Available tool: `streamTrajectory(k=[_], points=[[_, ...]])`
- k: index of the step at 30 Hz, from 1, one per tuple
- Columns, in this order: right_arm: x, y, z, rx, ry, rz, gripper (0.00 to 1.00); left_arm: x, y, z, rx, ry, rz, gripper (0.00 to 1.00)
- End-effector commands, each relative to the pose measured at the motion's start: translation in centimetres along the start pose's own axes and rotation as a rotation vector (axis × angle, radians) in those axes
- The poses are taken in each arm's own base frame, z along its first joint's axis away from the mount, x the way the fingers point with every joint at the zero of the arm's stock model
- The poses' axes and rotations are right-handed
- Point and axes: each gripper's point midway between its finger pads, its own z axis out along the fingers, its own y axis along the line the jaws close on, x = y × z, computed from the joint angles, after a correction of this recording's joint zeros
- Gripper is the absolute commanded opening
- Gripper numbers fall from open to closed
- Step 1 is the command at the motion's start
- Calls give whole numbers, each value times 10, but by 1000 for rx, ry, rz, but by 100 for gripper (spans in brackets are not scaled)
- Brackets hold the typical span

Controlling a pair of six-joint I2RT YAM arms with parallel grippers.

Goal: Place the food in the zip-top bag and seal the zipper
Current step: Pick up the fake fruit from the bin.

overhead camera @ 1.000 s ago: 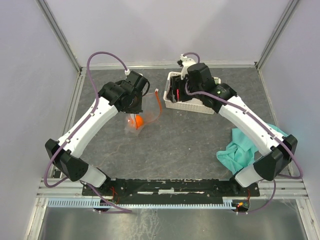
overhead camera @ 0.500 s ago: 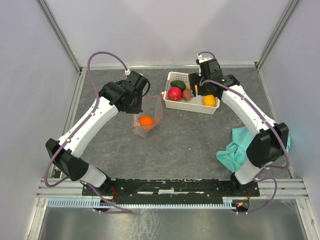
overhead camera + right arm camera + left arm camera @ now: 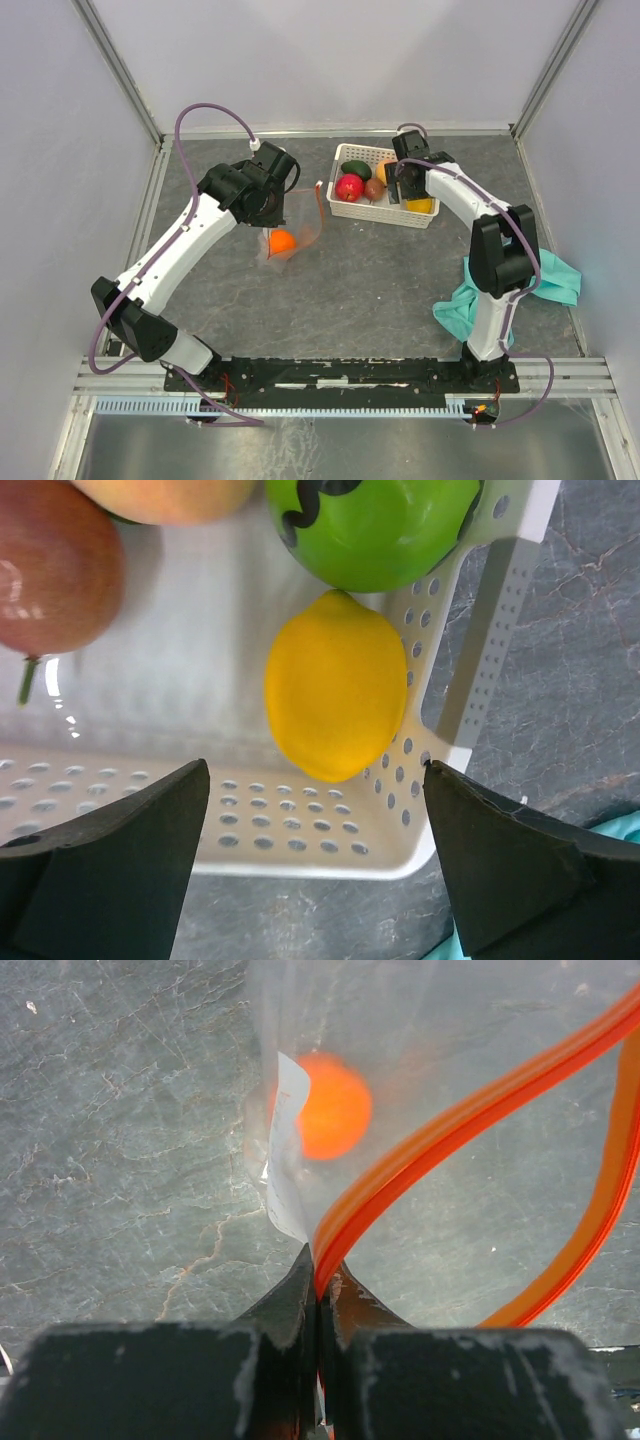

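The clear zip-top bag (image 3: 296,222) hangs from my left gripper (image 3: 272,206), mouth open, with one orange (image 3: 281,240) inside. In the left wrist view my gripper (image 3: 321,1272) is shut on the red zipper strip (image 3: 450,1135), and the orange (image 3: 333,1106) shows through the plastic. The rest of the food lies in a white basket (image 3: 352,210): red apple (image 3: 349,187), avocado (image 3: 356,169), brown fruit (image 3: 374,189), yellow fruit (image 3: 421,206). My right gripper (image 3: 404,188) is open above the basket. Its wrist view shows the gripper (image 3: 314,772) over the yellow fruit (image 3: 335,685), beside the green melon (image 3: 375,525).
A teal cloth (image 3: 482,302) lies on the table at the right, beside my right arm's base. The basket wall (image 3: 300,825) and its corner (image 3: 490,620) stand close under the right fingers. A peach (image 3: 160,495) and the brown fruit (image 3: 55,580) sit at the basket's other side.
My right gripper has swung from the basket's far edge to just above its right half. The bag with the orange has swayed slightly left in my left gripper.
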Motion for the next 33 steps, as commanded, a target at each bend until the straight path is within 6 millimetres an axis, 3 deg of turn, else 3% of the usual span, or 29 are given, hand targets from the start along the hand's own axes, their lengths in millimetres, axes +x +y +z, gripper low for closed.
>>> streamTrajectory(k=[1,12,18,28,33], points=[[-15,-9,14,42,-36,57,96,-6,5,-9,-9,-45,-8,3],[9,6,54,-20,46,80,96,-1,7,-9,-13,-35,-17,3],[12,8,67,-54,48,93,95,0,6,-8,-10,-33,-15,3],[17,10,79,-121,53,108,85,3,5,-7,1,-32,-17,3],[9,10,67,-143,30,109,69,2,4,-8,11,-36,-22,3]])
